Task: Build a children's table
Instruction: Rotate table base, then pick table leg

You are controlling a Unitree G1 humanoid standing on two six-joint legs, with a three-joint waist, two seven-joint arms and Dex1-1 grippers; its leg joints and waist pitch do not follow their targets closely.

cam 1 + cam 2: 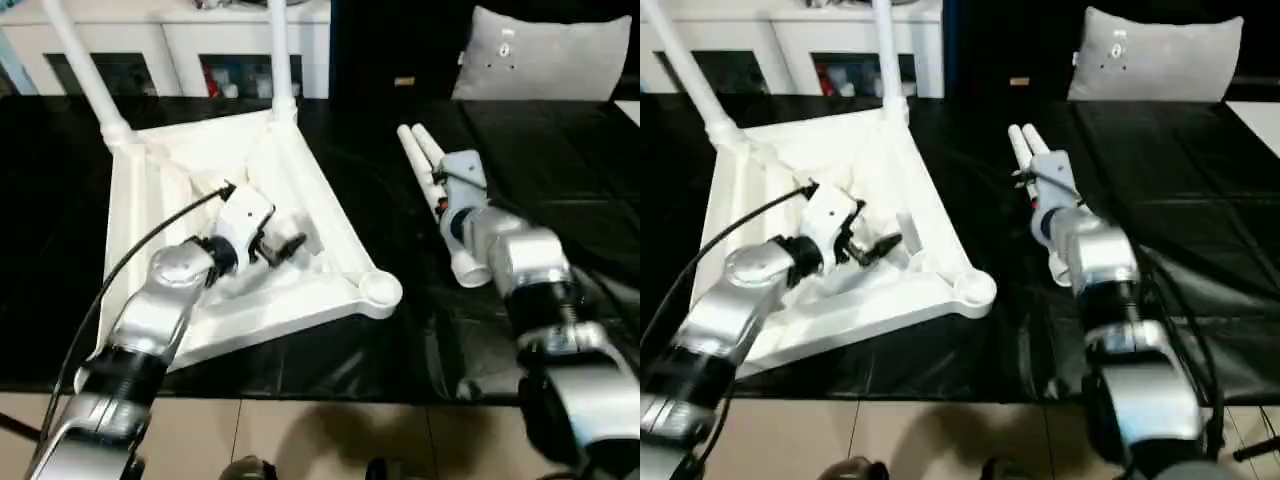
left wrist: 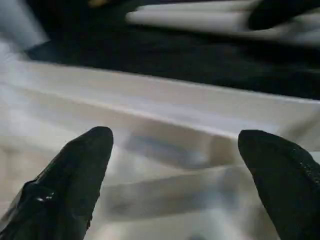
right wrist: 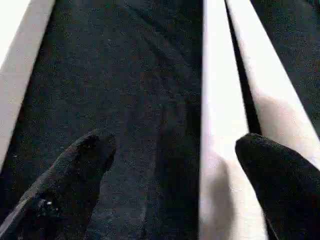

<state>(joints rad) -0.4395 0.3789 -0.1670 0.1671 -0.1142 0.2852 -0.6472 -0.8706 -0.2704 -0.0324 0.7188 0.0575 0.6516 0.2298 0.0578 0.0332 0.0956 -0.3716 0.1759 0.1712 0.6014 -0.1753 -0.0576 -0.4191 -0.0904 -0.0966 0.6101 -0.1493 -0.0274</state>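
The white table top (image 1: 300,200) lies upside down on the black-covered desk (image 1: 560,160), ribbed underside facing up, on the robot's left side. 2 legs (image 1: 85,70) already stand in its far corner sockets, rising out of the top of the view. The near right corner socket (image 1: 380,290) is empty. The left gripper (image 1: 285,245) hovers over the ribbed underside with its fingers (image 2: 75,175) spread apart, holding nothing. To the right, 2 loose legs (image 1: 425,160) lie side by side on the desk, touching each other. The right gripper (image 3: 175,155) sits just above them, fingers apart, one finger over the legs and the other over the bare desk.
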